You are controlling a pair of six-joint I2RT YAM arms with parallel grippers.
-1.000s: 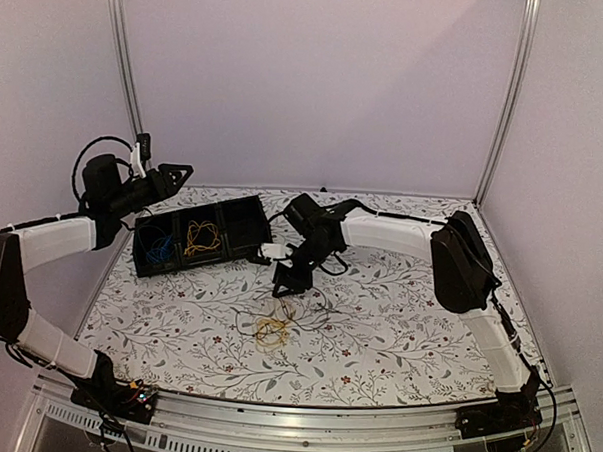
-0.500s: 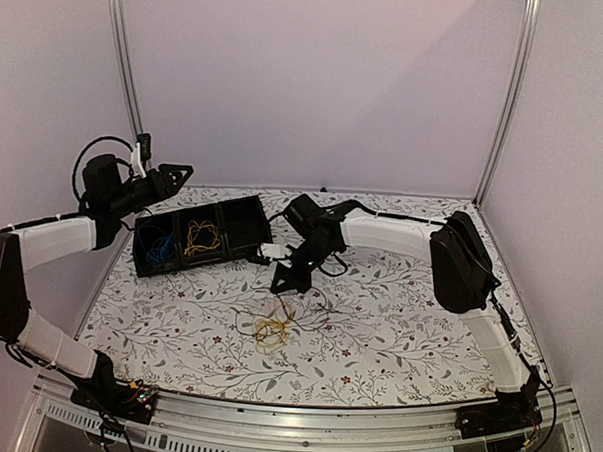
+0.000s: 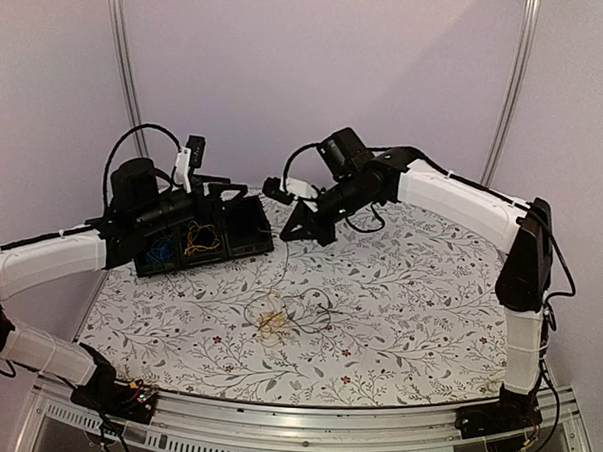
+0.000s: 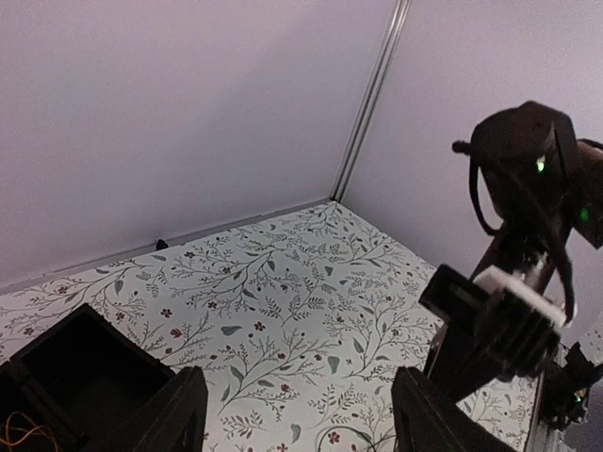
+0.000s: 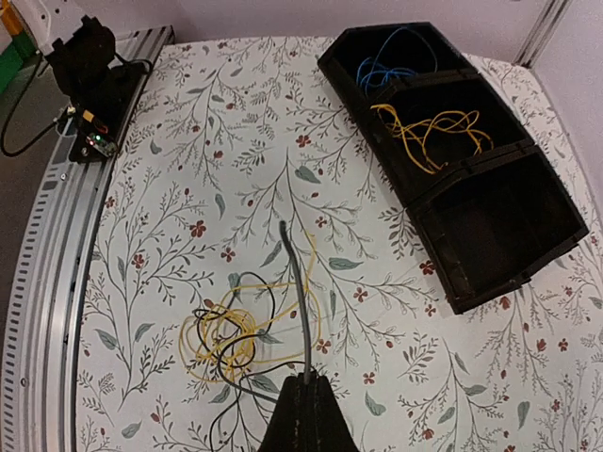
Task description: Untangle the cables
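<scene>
A tangle of yellow and black cables [image 3: 274,317] lies on the flowered table, mid-front; it also shows in the right wrist view [image 5: 231,334]. My right gripper [image 3: 293,232] hangs raised above the table behind the tangle. In the right wrist view it [image 5: 306,379] is shut on a thin dark grey cable [image 5: 301,301] that sticks out past the fingertips. A thin strand [image 3: 282,272] runs from that gripper down to the tangle. My left gripper [image 3: 241,195] hovers over the black tray; its fingers [image 4: 179,414] stand wide apart and hold nothing.
A black three-compartment tray [image 3: 249,246] stands at the back left. In the right wrist view it holds a blue cable [image 5: 394,58] and a yellow cable [image 5: 435,134]; its third compartment [image 5: 499,226] is bare. The left arm's base [image 5: 89,89] sits on the front rail.
My right gripper has risen and moved back, lifting a cable strand from the tangle. My left arm has swung right, over the tray. The tangle has shifted slightly.
</scene>
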